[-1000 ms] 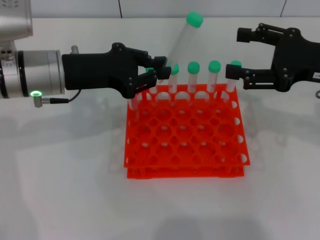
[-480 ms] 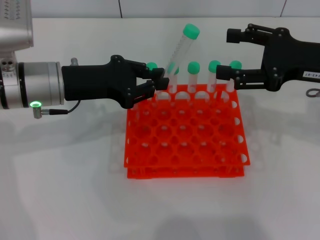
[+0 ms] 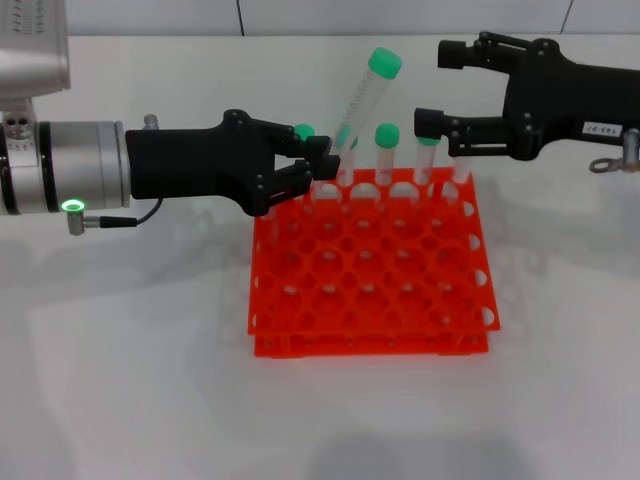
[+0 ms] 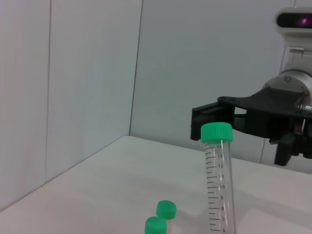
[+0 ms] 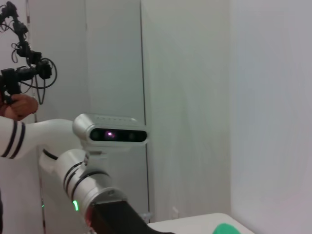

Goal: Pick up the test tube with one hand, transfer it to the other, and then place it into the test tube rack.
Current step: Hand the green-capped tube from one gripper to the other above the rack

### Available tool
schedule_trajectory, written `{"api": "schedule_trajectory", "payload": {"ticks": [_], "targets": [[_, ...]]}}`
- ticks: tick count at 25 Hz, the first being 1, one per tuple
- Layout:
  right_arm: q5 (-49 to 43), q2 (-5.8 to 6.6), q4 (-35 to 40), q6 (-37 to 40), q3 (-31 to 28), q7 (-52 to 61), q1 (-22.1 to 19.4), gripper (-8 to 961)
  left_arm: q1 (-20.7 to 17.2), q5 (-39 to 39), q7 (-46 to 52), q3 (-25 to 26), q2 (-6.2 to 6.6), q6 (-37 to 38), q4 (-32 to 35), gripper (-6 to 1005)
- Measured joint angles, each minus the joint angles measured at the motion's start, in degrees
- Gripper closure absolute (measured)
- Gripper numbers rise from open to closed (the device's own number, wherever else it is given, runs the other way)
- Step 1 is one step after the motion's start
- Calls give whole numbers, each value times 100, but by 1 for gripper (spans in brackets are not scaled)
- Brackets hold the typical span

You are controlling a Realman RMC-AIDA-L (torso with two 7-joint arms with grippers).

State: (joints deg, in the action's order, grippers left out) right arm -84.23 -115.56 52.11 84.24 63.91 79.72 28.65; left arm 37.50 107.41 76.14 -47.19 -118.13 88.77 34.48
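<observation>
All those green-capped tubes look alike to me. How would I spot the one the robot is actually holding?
Find the orange-red test tube rack on the white table, then look to its far left corner, where the left gripper reaches in. The test tube pinched there leans to the right, and its green cap sits well above the caps of the other tubes standing upright in the back row.

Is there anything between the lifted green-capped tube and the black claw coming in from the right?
No. In the head view, only open space separates the held test tube from the open right gripper. The left gripper clamps the tube's lower end above the rack.
</observation>
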Motion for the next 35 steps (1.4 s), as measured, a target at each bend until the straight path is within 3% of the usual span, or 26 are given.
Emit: {"api": "schedule_trajectory", "payload": {"ticks": [26,35], "targets": [[353,-10,-318,-167,307,19,323,168,51,-1,42,-18,-17,64,56,803],[486,-18,-339,-194,360,1,405,220,67,-1,50,-20,-17,63,41,804]]}}
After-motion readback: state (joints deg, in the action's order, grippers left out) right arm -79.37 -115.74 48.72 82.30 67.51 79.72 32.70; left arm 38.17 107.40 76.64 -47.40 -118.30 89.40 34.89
